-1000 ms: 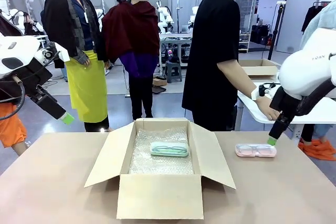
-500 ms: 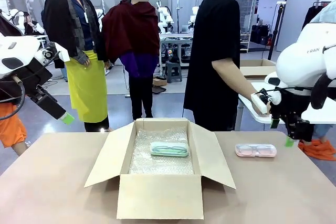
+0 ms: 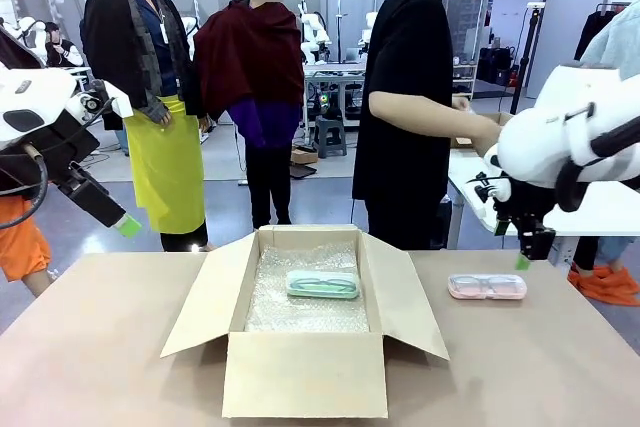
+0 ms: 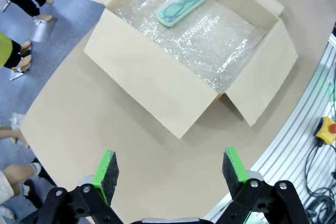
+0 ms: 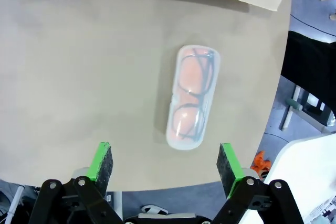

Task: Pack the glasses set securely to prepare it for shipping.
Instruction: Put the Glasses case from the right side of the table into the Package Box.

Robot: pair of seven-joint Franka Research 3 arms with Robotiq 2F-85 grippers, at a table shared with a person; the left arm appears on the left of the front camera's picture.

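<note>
The mint-green case (image 3: 323,284) lies on bubble wrap inside the open cardboard box (image 3: 305,372); from the left wrist it appears near the box's far side (image 4: 181,5). Right of the box, the pink case (image 3: 487,287) rests flat on the table, glasses visible through its clear top (image 5: 191,97). My right gripper (image 3: 524,259) hangs just above and right of the pink case, open (image 5: 165,163), nothing between its fingers. High over the table's left edge, my left gripper (image 3: 127,226) is open (image 4: 170,169) and holds nothing.
The box flaps (image 3: 205,295) spread outward on both sides. A person in black (image 3: 405,97) stands behind the table's far edge, hands toward a white side table (image 3: 480,202). A silver rail with a red button (image 4: 326,128) borders the table.
My right arm swung away from the pink case to the right, then came back above it with the wrist turned. The person lifted a hand off the side table. The left arm stayed still.
</note>
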